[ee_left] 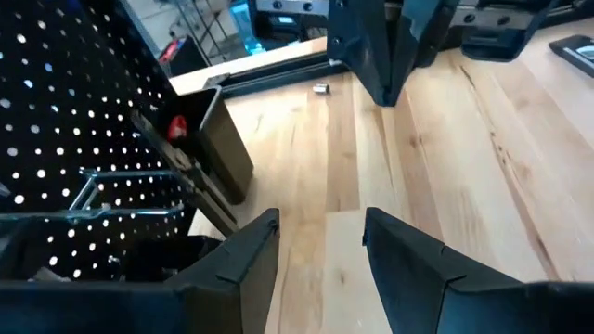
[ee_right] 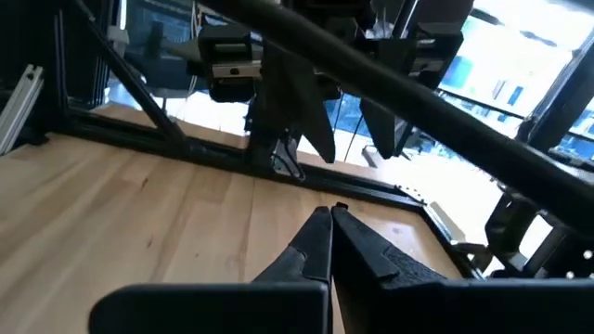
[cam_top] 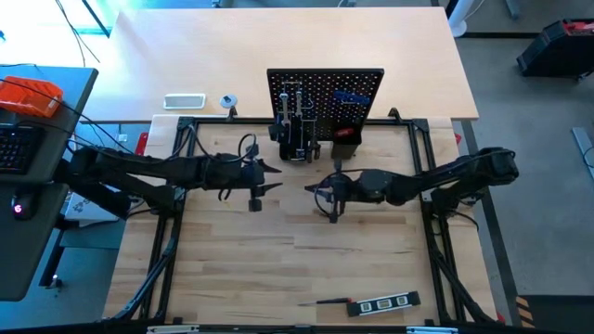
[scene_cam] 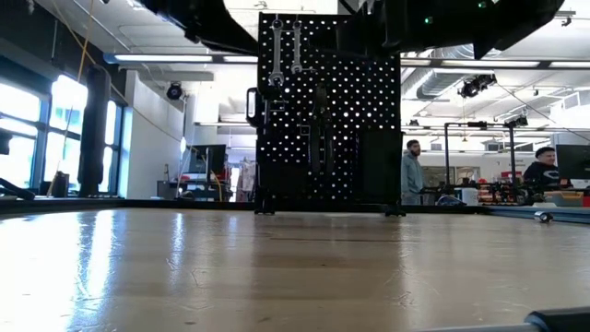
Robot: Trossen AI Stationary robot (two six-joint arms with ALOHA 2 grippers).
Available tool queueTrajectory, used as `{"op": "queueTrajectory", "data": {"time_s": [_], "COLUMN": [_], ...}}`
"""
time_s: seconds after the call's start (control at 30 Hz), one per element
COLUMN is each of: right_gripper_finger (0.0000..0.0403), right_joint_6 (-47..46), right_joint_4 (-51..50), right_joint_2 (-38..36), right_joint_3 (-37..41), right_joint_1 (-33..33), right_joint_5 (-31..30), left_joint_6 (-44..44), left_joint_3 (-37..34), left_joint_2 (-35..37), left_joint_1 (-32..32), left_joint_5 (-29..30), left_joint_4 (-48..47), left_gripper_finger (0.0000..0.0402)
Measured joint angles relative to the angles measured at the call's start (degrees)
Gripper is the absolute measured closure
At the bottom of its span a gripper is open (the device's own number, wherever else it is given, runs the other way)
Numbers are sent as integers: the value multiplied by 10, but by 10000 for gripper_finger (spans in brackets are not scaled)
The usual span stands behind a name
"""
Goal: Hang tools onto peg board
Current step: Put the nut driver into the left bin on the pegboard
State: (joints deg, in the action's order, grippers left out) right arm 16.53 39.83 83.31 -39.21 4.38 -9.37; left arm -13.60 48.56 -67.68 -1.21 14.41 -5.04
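Black and upright at the table's far edge, the peg board [cam_top: 325, 97] carries wrenches [scene_cam: 286, 51], while a level [cam_top: 382, 302] lies near the front edge; the left gripper [cam_top: 255, 182] hovers open and empty just before the board, the right gripper [cam_top: 327, 197] shut on a small dark thing beside it.

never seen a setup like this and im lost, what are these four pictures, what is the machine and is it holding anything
This is a robot with two dark arms at a wooden table, each ending in a two-finger gripper. All four pictures show the same moment. One camera looks straight down, one sits at table height, and one rides on each wrist.

From above, the left gripper and the right gripper hover side by side in front of the peg board, an upright black panel full of holes. In the left wrist view the left gripper is open and empty. In the right wrist view the right gripper is shut with a small dark thing at its fingertips.

Silver wrenches already hang on the board. A black marked level and a small screwdriver lie on the table's near edge.
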Motion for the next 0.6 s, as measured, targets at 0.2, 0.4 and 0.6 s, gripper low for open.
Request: {"op": "queueTrajectory", "data": {"time_s": [0.2,0.4,0.6], "right_gripper_finger": [402,393,291], "right_joint_6": [-19,-18,-33], "right_joint_4": [-21,-87,-231], "right_joint_2": [0,-7,-49], "right_joint_3": [-2,-2,-2], "right_joint_1": [0,-8,29], "right_joint_5": [-2,-36,-45], "left_joint_6": [2,35,102], "left_joint_3": [0,0,0], "left_joint_2": [-9,-23,-26], "left_joint_1": [0,0,-12], "left_joint_5": [0,-12,-64], "left_joint_4": [-13,-61,-160], "left_gripper_finger": [248,248,248]}}
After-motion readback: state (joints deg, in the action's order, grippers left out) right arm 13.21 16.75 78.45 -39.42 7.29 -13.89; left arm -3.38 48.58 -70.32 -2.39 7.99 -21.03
